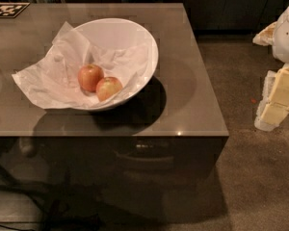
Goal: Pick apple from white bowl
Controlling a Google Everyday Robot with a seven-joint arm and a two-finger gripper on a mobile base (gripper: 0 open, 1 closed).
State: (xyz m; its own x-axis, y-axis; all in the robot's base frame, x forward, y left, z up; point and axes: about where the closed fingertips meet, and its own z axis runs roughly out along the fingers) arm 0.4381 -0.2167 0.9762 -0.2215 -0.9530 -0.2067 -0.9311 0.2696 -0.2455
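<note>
The white bowl [127,37] sits tilted on the grey table [183,105], lined with crumpled white paper [43,78] that spills out over its left side. Two apples lie side by side in it. The apple [109,88], orange-red with yellowish patches, is the right, nearer one. A more evenly red apple [90,77] touches it on the left. My gripper [278,100], pale yellow on a white arm, hangs at the right edge of the view, off the table and far to the right of the bowl.
A black-and-white marker tag [7,8] lies at the table's far left corner. The table's right edge runs right of the middle of the view, with brown carpet [250,177] beyond it. Dark cabinets stand behind the table.
</note>
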